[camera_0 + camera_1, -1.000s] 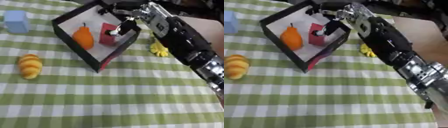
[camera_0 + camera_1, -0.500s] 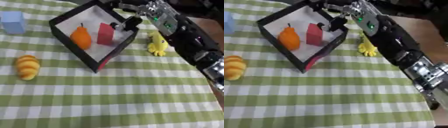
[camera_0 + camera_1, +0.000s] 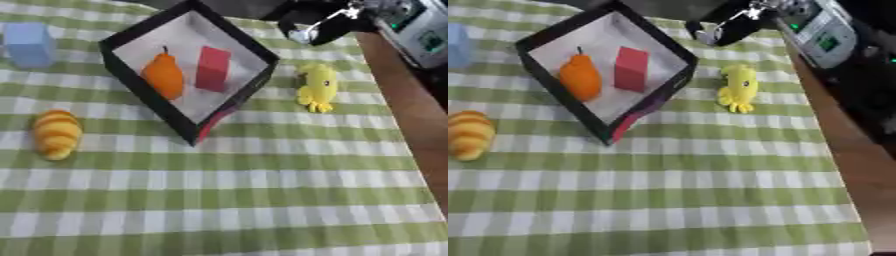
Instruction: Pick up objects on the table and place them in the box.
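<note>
A black box (image 3: 241,35) with a white floor sits askew at the upper middle of the green checked cloth. Inside it lie an orange pear (image 3: 164,77) and a red block (image 3: 213,68). A yellow toy (image 3: 317,86) lies just right of the box. Left of the box lies a croissant (image 3: 56,133), and a blue cube (image 3: 29,44) stands at the far left. My right hand (image 3: 319,22) hovers beyond the box's far right corner, fingers relaxed and holding nothing. My left hand is out of sight.
The cloth ends at the right, where a bare brown tabletop (image 3: 416,120) shows. My right forearm (image 3: 824,35) comes in from the upper right corner. The near half of the cloth holds no objects.
My right hand drew back from the red block in the box, up and to the right. The camera has also shifted.
</note>
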Controlling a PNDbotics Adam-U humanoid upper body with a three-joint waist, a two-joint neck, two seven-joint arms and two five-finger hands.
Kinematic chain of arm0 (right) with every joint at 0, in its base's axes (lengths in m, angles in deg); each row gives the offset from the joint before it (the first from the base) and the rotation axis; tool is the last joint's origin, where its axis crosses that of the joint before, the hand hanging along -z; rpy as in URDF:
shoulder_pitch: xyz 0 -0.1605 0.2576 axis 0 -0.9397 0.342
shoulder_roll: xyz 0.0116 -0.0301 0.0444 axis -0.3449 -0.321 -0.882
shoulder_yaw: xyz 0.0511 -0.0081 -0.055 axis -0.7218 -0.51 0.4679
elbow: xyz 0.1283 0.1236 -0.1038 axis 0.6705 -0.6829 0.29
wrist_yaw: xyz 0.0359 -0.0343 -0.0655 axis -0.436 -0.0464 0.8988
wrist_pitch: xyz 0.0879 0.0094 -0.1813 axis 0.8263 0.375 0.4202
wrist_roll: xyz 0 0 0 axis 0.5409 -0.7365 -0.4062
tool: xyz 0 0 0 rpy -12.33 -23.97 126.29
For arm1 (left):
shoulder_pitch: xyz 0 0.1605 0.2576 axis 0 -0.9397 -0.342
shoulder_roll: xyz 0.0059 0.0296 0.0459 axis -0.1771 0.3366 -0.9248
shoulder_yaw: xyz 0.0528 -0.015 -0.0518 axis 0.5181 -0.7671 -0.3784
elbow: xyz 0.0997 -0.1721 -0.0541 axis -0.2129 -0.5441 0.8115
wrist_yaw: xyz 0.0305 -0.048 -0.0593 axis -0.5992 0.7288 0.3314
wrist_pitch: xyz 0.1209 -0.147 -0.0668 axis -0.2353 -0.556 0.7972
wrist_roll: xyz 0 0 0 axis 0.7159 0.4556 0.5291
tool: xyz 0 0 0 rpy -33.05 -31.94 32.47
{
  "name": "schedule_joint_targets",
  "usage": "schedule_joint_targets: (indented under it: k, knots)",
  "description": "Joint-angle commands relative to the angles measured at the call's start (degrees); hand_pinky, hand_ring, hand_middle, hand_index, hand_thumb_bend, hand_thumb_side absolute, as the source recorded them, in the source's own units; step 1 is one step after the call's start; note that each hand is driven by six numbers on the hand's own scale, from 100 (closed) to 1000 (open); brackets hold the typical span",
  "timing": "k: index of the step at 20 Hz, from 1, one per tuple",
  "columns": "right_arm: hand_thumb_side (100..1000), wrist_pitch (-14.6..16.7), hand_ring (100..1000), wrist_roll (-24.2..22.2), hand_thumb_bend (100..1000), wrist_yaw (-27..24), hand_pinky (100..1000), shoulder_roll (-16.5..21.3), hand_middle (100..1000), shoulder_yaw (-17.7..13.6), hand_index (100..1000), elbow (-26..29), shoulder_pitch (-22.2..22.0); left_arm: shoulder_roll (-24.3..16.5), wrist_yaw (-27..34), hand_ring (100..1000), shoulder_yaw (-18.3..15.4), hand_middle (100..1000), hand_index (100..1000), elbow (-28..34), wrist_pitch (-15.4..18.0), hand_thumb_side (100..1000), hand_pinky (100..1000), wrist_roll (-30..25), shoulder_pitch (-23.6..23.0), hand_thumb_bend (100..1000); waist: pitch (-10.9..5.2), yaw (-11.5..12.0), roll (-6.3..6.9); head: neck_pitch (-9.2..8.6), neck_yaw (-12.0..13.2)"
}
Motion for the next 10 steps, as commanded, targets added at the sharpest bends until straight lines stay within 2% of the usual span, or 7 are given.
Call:
schedule_joint_targets:
  k: [1,6,10]
  knots:
    - [125,1.5,837,0.3,100,-4.0,873,5.7,807,-4.4,923,2.7,-3.4,-1.9,-0.1,759,-0.6,810,749,0.4,-0.1,503,775,0.0,0.2,454,-1.64,-0.5,1.32,0.30,0.9]
    - [136,3.4,832,1.0,100,-4.5,873,7.5,816,-7.4,917,6.2,-12.5,-1.6,0.4,757,-0.5,810,748,-0.1,-0.2,508,773,-0.5,-0.1,448,-1.19,-1.8,2.19,0.30,3.2]
    - [130,5.2,853,0.4,100,-3.9,876,7.9,845,-8.4,926,6.2,-16.0,-1.4,0.9,756,-0.4,812,748,-0.5,-0.2,514,772,-0.7,-0.3,443,-0.62,-2.6,3.27,0.30,5.3]
